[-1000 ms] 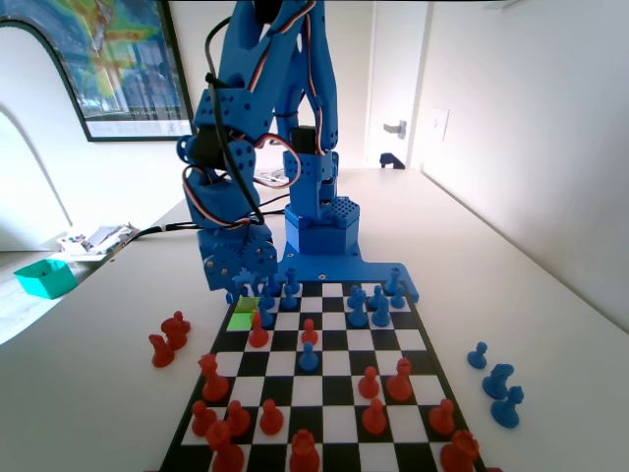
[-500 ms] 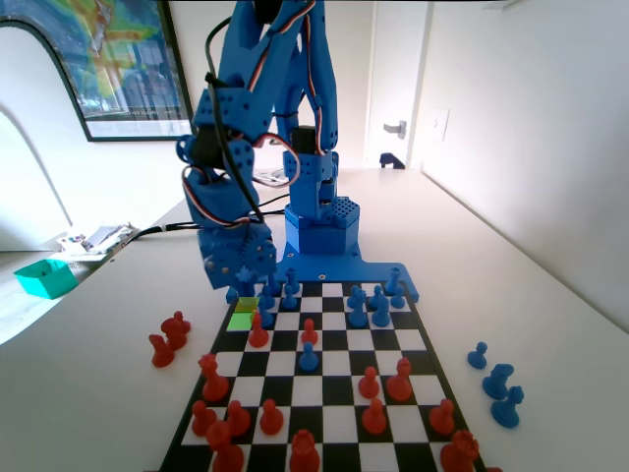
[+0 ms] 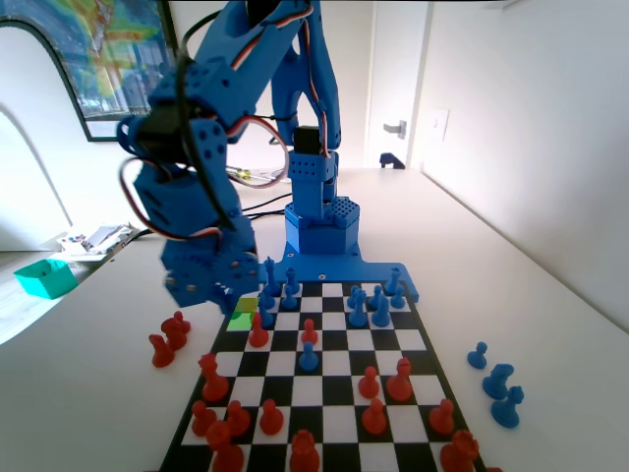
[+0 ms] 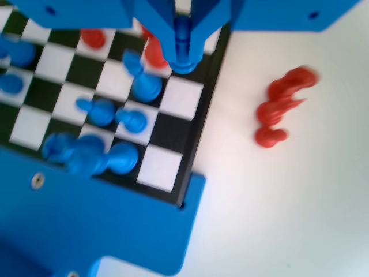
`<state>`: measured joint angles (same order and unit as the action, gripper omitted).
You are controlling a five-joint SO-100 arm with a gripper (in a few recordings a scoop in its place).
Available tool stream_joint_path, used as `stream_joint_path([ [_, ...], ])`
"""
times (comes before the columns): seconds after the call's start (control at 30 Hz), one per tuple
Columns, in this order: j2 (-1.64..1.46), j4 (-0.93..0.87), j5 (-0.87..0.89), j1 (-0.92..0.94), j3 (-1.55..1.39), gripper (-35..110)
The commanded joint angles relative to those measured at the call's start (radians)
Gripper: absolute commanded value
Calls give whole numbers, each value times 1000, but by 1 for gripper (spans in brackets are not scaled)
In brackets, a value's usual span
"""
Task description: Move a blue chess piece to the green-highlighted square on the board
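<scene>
In the wrist view my gripper (image 4: 183,57) is shut on a small blue pawn (image 4: 183,40), which hangs upright between the jaws above the board's (image 4: 172,130) edge column. In the fixed view the gripper (image 3: 208,292) hovers just left of the board's (image 3: 337,385) far-left corner, and the arm's body hides the pawn. The bright green-highlighted square (image 3: 241,320) lies just right of and below the gripper, with a duller olive-yellow square (image 3: 248,304) directly behind it. Nothing stands on the green square.
Blue pieces (image 3: 369,305) crowd the far rows and red pieces (image 3: 256,418) the near rows. A red pawn (image 3: 257,332) stands diagonally in front of the green square. Captured red pieces (image 3: 169,339) lie off the board's left, blue ones (image 3: 499,379) off its right.
The arm has swung out to the left and toward the camera. The gripper has lifted off the board's far-left corner and moved slightly left.
</scene>
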<state>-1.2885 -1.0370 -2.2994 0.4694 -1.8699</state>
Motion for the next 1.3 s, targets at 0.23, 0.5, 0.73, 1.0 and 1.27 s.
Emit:
stream_joint_path([
  [0.23,55,34,77,-25,95,1],
  [0.5,75,127,60,-28,26,1],
  [0.73,74,202,29,-20,-40,4],
  [1.0,72,229,-5,-14,-61,12],
  [1.27,32,176,-54,2,-49,15],
])
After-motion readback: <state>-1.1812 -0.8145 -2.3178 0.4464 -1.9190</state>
